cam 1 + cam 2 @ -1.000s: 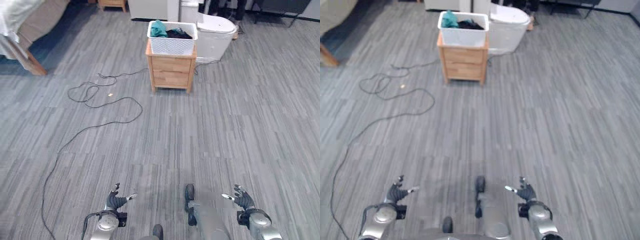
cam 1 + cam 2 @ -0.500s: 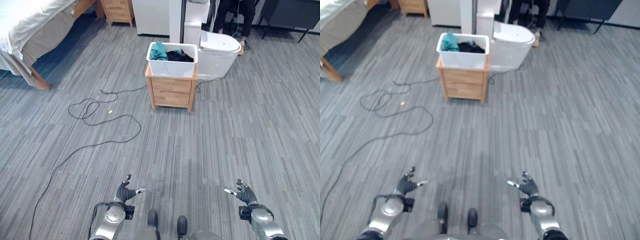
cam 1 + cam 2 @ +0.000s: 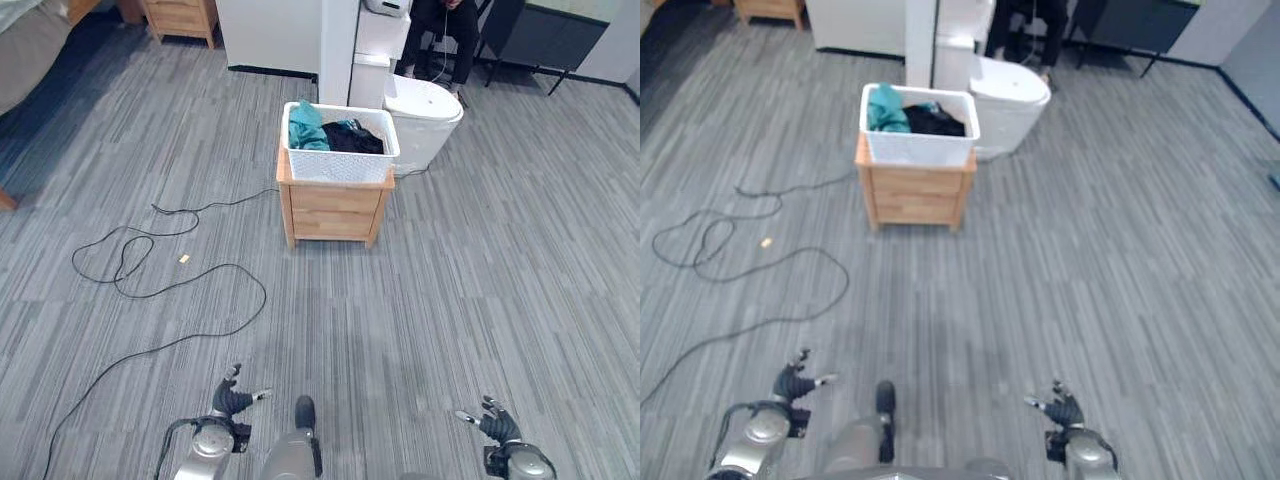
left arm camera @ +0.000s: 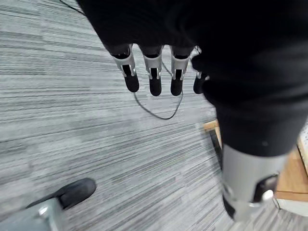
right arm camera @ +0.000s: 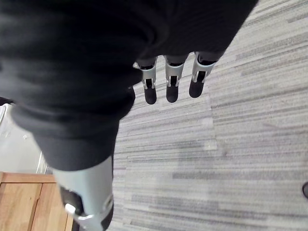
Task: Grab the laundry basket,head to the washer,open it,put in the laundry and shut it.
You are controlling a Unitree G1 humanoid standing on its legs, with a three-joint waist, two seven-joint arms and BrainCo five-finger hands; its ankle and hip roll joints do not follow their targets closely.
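Since half a second ago our view has swung and moved forward: the bed at the far left has slid almost out of sight, while the laundry basket (image 3: 339, 143) and its stand sit in nearly the same spot ahead of us. We see the white perforated basket resting on top of a small wooden cabinet (image 3: 333, 207) with drawer fronts, well apart from both of our hands. Inside it lie a teal garment (image 3: 304, 128) on our left side and dark clothing (image 3: 353, 137) beside it. Just behind the basket on our right stands a white rounded appliance (image 3: 427, 108) with its lid down, and behind that a person's dark-trousered legs (image 3: 440, 30) by a chair. On the grey plank-patterned floor (image 3: 480, 270) to our left a thin black cord (image 3: 150, 270) winds in loops, with a small tan scrap (image 3: 184, 259) lying near it. Our left hand (image 3: 232, 400) hangs low near the bottom of the view, fingers (image 4: 153, 79) straight and spread with the thumb apart, holding nothing. Our right hand (image 3: 494, 422) hangs low on the other side, its fingers (image 5: 171, 83) likewise straight and relaxed over bare floor, empty.
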